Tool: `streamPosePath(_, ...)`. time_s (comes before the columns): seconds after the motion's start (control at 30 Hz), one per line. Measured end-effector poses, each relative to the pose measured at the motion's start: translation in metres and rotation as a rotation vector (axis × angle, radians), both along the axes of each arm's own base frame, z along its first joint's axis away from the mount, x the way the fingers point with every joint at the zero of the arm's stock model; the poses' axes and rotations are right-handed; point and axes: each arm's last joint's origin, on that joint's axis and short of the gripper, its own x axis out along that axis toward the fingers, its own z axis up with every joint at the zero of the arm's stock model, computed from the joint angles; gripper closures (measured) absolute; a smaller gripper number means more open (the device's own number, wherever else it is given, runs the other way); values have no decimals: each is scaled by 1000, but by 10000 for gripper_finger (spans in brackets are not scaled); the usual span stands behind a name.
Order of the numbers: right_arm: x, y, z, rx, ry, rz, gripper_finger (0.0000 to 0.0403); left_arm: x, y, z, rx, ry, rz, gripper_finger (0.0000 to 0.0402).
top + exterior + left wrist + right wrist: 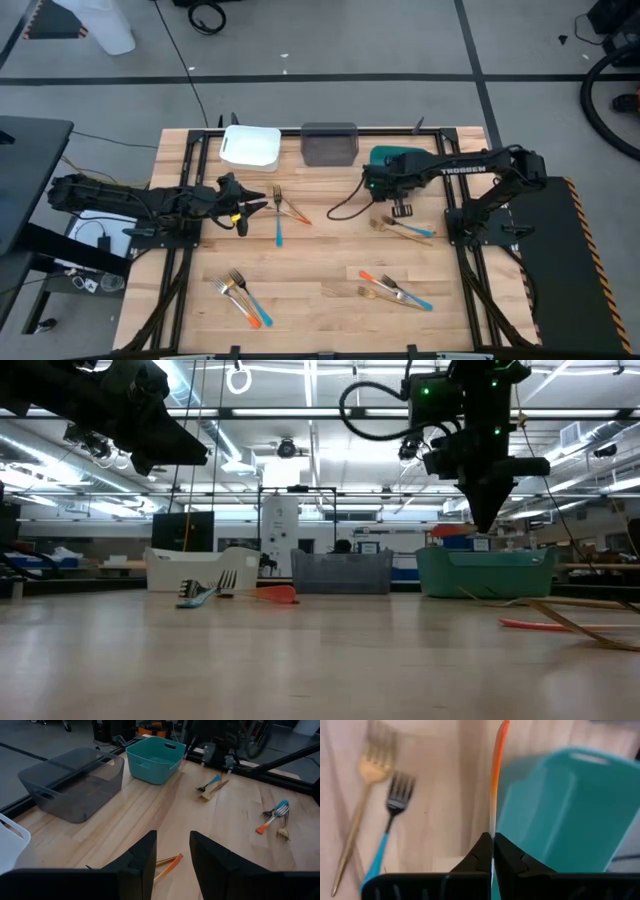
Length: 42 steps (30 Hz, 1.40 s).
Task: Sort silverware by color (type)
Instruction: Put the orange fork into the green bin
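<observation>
Left tool: hovers over the counter's left side, just beside the blue-handled fork; fingers apart, nothing between them.
White bin: back edge, left of centre.
Blue-handled fork: lies left of centre, tines toward the back edge, crossed near its tines by an orange-handled fork.
Front-left cluster: blue, orange and golden forks lying together near the front edge.
Grey bin: back edge, centre.
Front-right cluster: orange, blue and golden forks overlapping, right of centre near the front edge.
Right tool: raised just in front of the teal bin; fingers pressed together on a thin orange handle, clamped. Tines of that piece not visible.
Teal bin: back edge, right of centre, partly under the right arm.
Right pair: golden fork and blue-handled fork side by side, near the counter's right edge.
</observation>
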Motion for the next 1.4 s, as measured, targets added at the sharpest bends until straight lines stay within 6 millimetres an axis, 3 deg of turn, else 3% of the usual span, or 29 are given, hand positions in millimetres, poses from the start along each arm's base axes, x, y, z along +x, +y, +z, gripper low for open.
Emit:
streamPosePath(0.33,-10,-39,1,-38,0,-108,392,0,0,0,0,0,0,276)
streamPosePath(0.7,-16,-83,0,-35,-138,-177,392,0,0,-1,0,9,1,276)
streamPosePath(1.03,-31,-95,-24,-17,-136,-204,392,-1,0,-3,2,35,0,276)
streamPosePath(1.4,-37,-92,-50,25,-179,-184,392,-1,0,-3,3,36,0,276)
